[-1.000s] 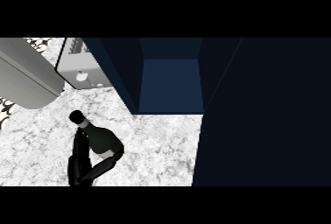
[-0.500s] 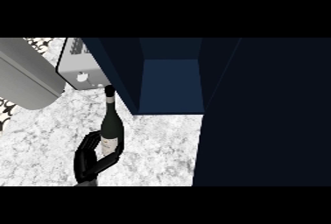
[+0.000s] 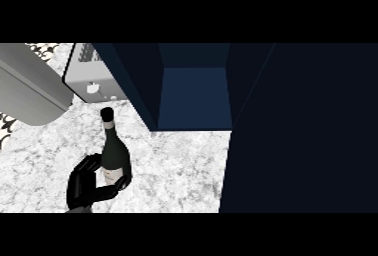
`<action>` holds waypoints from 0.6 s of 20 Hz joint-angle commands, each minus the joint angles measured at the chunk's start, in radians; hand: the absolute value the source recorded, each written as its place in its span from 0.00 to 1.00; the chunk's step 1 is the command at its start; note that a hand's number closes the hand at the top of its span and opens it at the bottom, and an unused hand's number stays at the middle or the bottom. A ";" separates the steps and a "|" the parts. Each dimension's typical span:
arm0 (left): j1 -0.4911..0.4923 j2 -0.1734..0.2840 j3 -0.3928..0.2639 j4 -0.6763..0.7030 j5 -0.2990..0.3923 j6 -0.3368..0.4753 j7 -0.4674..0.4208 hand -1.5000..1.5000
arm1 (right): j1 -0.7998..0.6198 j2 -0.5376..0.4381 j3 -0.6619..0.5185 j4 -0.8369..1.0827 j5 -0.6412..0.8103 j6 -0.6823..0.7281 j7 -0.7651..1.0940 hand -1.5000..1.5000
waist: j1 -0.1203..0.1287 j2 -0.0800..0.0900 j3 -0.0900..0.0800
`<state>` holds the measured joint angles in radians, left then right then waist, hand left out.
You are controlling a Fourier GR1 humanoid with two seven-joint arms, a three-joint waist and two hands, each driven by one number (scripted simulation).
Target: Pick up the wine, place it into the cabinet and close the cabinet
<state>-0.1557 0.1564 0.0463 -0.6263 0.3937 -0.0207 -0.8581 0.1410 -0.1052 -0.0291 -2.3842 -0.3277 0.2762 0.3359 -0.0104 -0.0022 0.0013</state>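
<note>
Wine bottle (image 3: 113, 150): gripped low by the curled left hand (image 3: 87, 184), neck pointing up-view, above the counter (image 3: 177, 165).
Cabinet (image 3: 193, 97): open, up and right of hand.
Risk: neck could clip the cabinet's near wall.
Right hand: unseen.

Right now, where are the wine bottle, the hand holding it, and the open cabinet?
wine bottle (image 3: 112, 147), head view, on its dark body below the neck.
left hand (image 3: 83, 186), head view, on the black palm.
cabinet (image 3: 193, 97), head view, on its blue inner back wall.
</note>
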 commanded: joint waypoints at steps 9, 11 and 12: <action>0.105 0.040 -0.052 -0.219 -0.017 -0.159 0.060 1.00 | 0.005 -0.012 -0.023 -0.111 -0.082 -0.019 0.074 0.00 | 0.011 0.000 -0.001; 0.124 0.003 -0.082 -0.339 -0.017 -0.109 0.121 1.00 | 0.094 0.014 0.028 -0.108 -0.020 0.019 0.015 0.00 | 0.009 -0.001 0.000; 0.148 -0.019 -0.092 -0.317 -0.037 -0.116 0.067 1.00 | 0.075 -0.014 0.002 -0.135 -0.072 0.022 0.053 0.00 | 0.008 -0.001 -0.001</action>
<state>-0.0500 0.1666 -0.0192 -0.8413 0.3678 -0.1569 -0.8195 0.1624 -0.0968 -0.0042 -2.3868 -0.3260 0.2828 0.3365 -0.0016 -0.0029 0.0006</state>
